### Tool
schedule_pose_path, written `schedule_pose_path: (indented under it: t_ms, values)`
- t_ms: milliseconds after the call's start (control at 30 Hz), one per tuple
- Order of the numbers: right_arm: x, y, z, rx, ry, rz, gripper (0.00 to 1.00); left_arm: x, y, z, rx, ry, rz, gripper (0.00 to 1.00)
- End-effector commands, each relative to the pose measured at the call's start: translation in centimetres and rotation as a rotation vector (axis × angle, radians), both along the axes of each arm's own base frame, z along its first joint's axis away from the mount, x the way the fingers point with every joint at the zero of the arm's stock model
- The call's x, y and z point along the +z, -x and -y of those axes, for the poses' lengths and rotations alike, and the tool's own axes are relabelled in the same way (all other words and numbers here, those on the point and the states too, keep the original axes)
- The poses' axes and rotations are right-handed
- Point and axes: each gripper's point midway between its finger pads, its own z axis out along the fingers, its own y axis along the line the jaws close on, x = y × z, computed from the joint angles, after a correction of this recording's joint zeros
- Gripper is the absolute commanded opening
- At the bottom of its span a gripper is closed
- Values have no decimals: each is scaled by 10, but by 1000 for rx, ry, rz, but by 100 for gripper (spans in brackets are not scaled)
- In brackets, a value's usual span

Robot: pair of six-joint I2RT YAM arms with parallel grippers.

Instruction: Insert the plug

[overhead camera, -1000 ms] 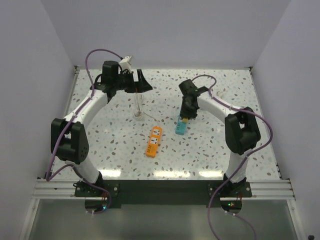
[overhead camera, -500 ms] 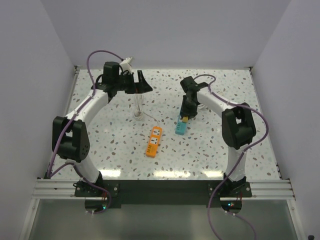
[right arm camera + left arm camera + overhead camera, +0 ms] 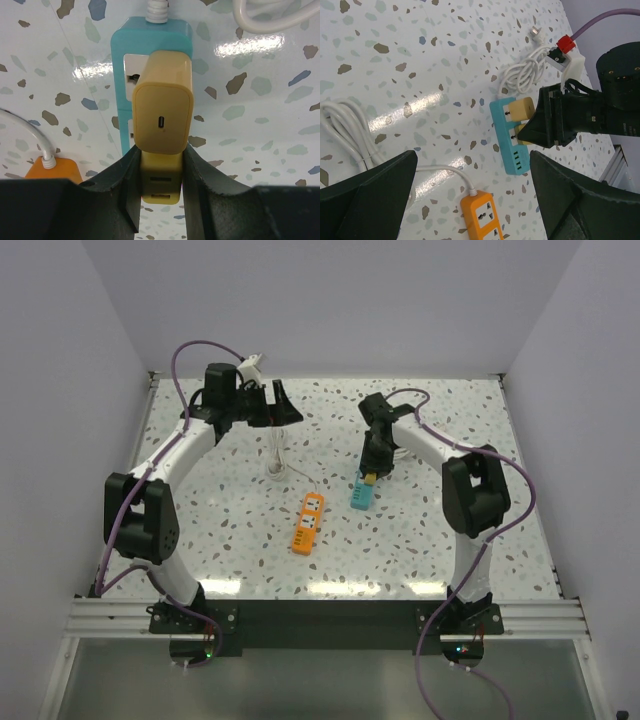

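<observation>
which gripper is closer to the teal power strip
Right. The right gripper, clamping the small yellow-tan plug, is over the teal plastic power strip; the left gripper hangs open far back-left of it.

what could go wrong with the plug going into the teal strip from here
The plug in the right end effector sits tight against the other yellow plug standing on the teal power strip. Pushing down may snag on it or knock it askew. Nothing holds the strip on the table, so an off-centre push could slide it.
</observation>
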Motion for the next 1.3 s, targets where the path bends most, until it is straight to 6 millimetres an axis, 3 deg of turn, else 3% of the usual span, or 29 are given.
schedule_pose_path:
  t_ms: [0,167,333,500,633,700,767,800,867,900,1000,1100,1133,1167,1267]
  values:
    - [-98,75,34,32,191,-328,14,21,-5,-6,20,0,45,100]
    - [-66,42,17,30,132,-215,42,25,-5,-8,27,-4,55,100]
    - [-25,-1,-3,41,74,-78,58,31,-3,-9,31,-7,74,100]
    - [13,-27,-18,56,7,36,70,43,-1,-12,39,-13,107,100]
    - [43,-32,-21,71,-40,111,82,49,-3,-20,73,-43,126,100]
    - [70,-38,-24,73,-101,188,91,53,-2,-25,86,-48,132,100]
    - [84,-40,-25,85,-145,241,95,53,-4,-33,108,-54,128,100]
    - [102,-40,-25,92,-168,288,98,54,-2,-37,116,-58,126,100]
    - [115,-40,-28,121,-207,338,99,55,-4,-48,145,-78,132,100]
    - [132,-38,-27,130,-228,382,99,57,-2,-52,156,-86,133,100]
    - [144,-37,-17,126,-251,436,99,64,-1,-66,201,-125,161,100]
    - [160,-42,7,76,-306,514,99,75,0,-82,267,-164,189,100]
    - [165,-36,17,57,-316,535,99,77,-1,-88,298,-181,194,100]
    - [170,-45,34,16,-320,579,99,80,-1,-91,312,-188,203,100]
    - [180,-44,71,-32,-285,641,99,84,2,-99,354,-208,205,100]
